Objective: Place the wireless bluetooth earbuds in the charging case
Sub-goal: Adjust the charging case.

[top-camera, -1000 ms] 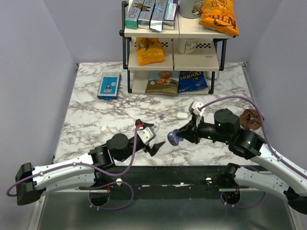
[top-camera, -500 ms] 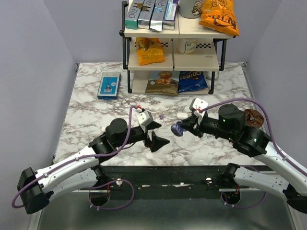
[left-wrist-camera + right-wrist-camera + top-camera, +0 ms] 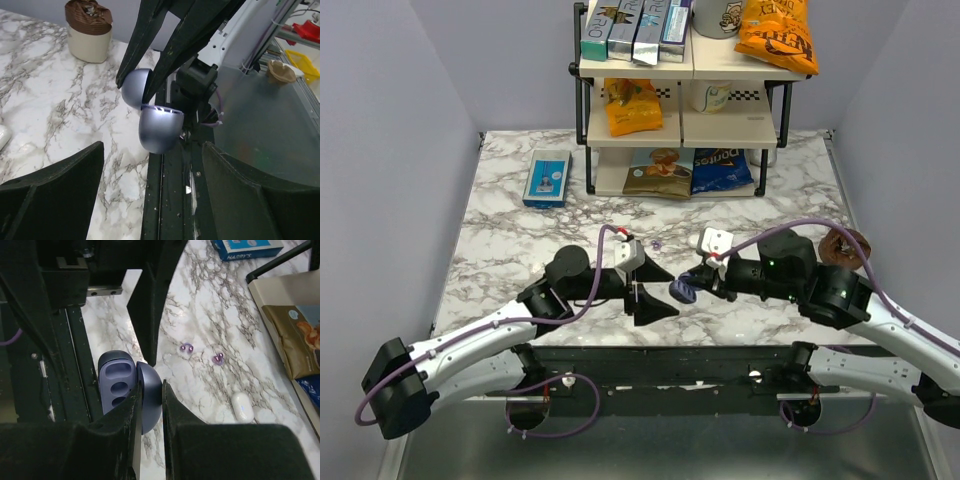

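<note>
The charging case [image 3: 681, 290] is a bluish-grey clamshell, hinged open. My right gripper [image 3: 694, 284] is shut on its rounded half [image 3: 151, 402] and holds it above the table. The other half [image 3: 116, 384] shows moulded sockets, empty. In the left wrist view the case [image 3: 159, 131] hangs between the right fingers [image 3: 150, 45]. My left gripper [image 3: 658, 292] is open and empty, its fingers [image 3: 70, 175] spread just in front of the case, not touching it. Two purple earbuds [image 3: 187, 347] [image 3: 218, 359] lie on the marble; one of them also shows in the top view [image 3: 656, 243].
A white oval earbud case [image 3: 243, 407] lies beyond the earbuds. A cup with a brown top [image 3: 90, 30] stands at the right [image 3: 845, 248]. A blue box [image 3: 547, 177] lies at the far left. A snack shelf [image 3: 680, 100] stands at the back.
My left gripper has swung right and turned until it faces the case. My right gripper has risen slightly with the open case still held.
</note>
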Motion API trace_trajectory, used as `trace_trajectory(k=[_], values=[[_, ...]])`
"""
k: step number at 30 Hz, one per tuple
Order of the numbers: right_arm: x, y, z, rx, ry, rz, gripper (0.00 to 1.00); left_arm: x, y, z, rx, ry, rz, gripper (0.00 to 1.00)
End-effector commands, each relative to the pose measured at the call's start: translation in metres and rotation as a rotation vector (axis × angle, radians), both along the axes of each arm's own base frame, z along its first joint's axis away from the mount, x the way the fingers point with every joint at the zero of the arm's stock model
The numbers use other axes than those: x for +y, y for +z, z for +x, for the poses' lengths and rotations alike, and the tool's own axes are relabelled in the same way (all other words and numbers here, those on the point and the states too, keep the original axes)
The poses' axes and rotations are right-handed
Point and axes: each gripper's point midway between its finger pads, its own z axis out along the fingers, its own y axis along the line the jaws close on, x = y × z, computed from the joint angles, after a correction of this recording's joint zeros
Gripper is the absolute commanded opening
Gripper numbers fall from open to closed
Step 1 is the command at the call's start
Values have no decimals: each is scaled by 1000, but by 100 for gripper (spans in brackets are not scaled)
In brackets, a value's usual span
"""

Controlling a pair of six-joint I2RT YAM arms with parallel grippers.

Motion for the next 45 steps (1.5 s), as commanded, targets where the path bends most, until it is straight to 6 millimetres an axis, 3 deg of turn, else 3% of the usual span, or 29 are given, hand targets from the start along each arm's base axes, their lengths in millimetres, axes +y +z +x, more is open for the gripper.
trace_trajectory(k=[1, 11, 21, 29, 45], values=[[0, -5, -1, -28, -1, -14, 1, -6, 10, -10, -96, -117, -7, 84], [8, -12, -5, -15, 27, -21, 1, -11, -4, -6, -149, -134, 16, 69], [12, -16, -3, 1, 23, -34, 1, -12, 2, -5, -148, -126, -9, 61], [14, -16, -3, 8, 24, -33, 1, -12, -4, -8, -137, -138, 5, 56], [16, -14, -4, 11, 34, -33, 1, -15, -12, -4, -121, -136, 42, 54]])
